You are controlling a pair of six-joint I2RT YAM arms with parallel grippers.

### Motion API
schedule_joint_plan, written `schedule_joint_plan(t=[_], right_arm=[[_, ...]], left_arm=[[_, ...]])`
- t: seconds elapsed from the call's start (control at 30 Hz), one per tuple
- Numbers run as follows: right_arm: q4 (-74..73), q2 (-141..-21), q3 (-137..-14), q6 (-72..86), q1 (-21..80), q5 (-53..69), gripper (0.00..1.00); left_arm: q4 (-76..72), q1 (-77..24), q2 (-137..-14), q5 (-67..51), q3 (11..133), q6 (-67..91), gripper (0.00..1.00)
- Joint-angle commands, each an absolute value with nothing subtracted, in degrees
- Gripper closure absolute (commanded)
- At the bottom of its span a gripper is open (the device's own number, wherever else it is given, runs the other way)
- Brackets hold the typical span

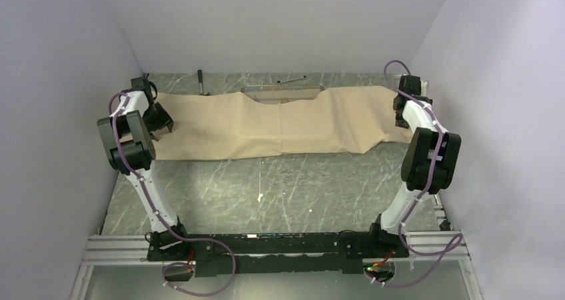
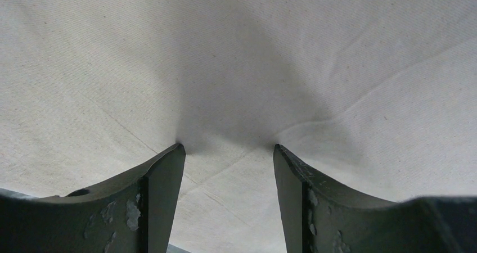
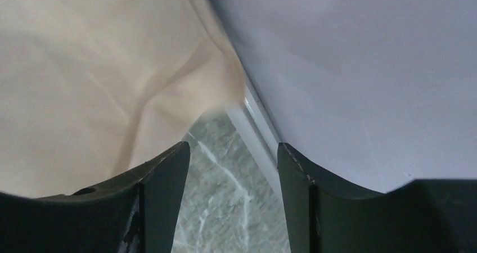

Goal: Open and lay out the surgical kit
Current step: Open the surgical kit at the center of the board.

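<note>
Tray (image 1: pixel 283 93) mostly hidden under wrap sheet (image 1: pixel 266 123); left and right jaws apart, seemingly empty

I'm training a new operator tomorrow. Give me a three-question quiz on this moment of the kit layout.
1. True or false: the right gripper is clamped on the wrap sheet.
2. Which lies past the sheet's far edge? A) hammer B) scissors C) syringe
3. Fill in: the left gripper stands open with its fingertips against the ____.

Key: 1 false, its jaws stand open and hold nothing; 2 A; 3 wrap sheet.
</note>
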State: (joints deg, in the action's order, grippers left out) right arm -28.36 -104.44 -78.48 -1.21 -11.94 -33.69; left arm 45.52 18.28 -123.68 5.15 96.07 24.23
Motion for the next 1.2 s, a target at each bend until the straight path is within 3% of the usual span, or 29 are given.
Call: schedule_joint_plan(t=[0.0, 0.4, 1.17], right_arm=[[-29.1, -102.4, -83.9, -0.3, -10.8, -30.4, 0.33], [-31.7, -106.5, -85.5, 9.6, -8.8, -9.0, 0.28], [-32.0, -102.6, -64.8, 17.6, -19.8, -4.8, 0.27]], left_arm=[[45.3, 18.9, -125.2, 4.8, 97.9, 23.6, 0.35], [48.1, 18.9, -125.1, 5.0, 99.4, 24.9, 0.33], [46.0, 20.1, -128.3, 11.1, 95.5, 25.1, 0.34]])
